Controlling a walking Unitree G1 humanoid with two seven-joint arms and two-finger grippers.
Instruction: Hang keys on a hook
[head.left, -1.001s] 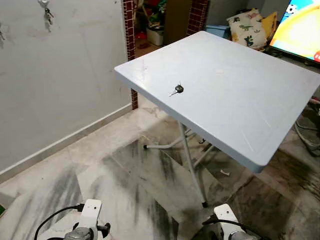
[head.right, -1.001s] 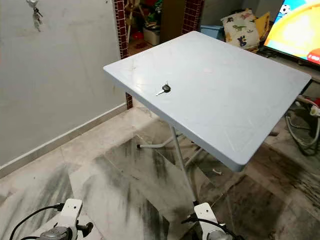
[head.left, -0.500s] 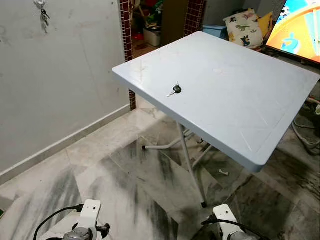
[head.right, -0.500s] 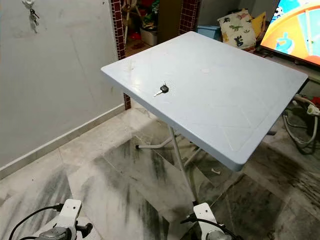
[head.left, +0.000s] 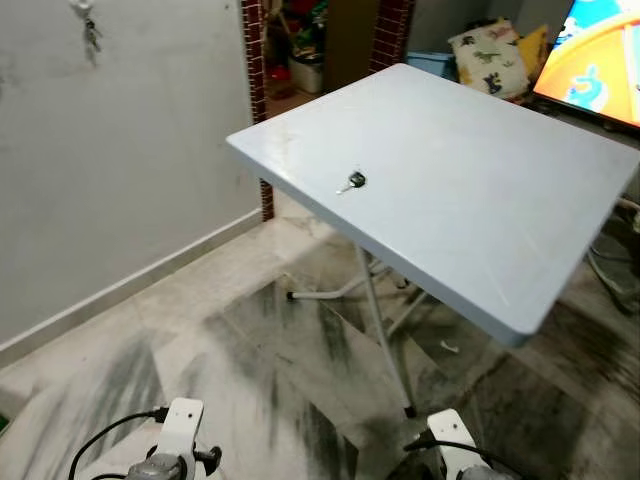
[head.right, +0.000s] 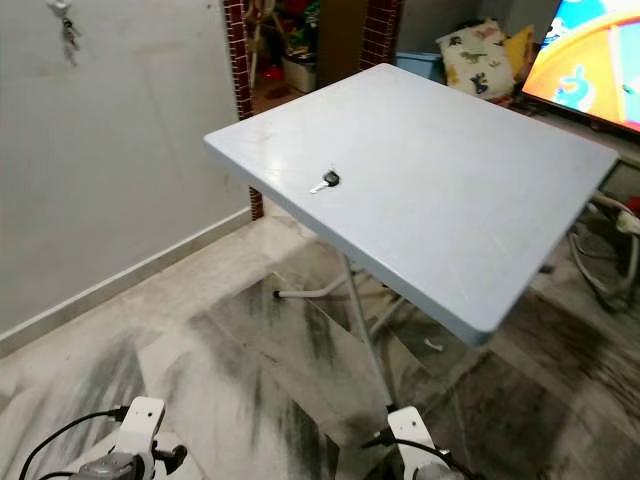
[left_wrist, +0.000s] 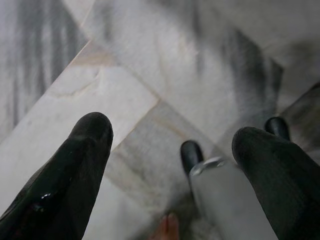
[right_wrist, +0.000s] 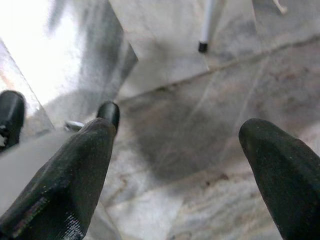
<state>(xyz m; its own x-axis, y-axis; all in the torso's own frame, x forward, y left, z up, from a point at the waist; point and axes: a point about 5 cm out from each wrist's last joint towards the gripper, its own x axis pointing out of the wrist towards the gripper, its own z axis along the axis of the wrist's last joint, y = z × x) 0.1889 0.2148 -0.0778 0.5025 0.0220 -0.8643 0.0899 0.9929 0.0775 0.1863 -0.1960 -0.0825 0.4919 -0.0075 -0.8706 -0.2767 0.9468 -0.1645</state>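
The view is shifting slightly as the robot is approaching, the keys (head.left: 352, 181) lying untouched on the worktop (head.left: 480, 200), both tools, left (left_wrist: 170, 165) and right (right_wrist: 175, 165), hanging released over the floor (head.left: 200, 330).

Ahead and to the right, a folding table (head.left: 470, 190), its near corner toward the camera. On its left part, near the left edge, a key (head.left: 352, 181). To the left, a wall (head.left: 120, 170), with a bunch of keys (head.left: 90, 30) hanging high up at far left. Beyond the table's far left corner, a doorway (head.left: 320, 45). At far right, behind the table, a cushion (head.left: 492, 58) and, right of that, a screen (head.left: 600, 60). Below all, the floor (head.left: 250, 360).
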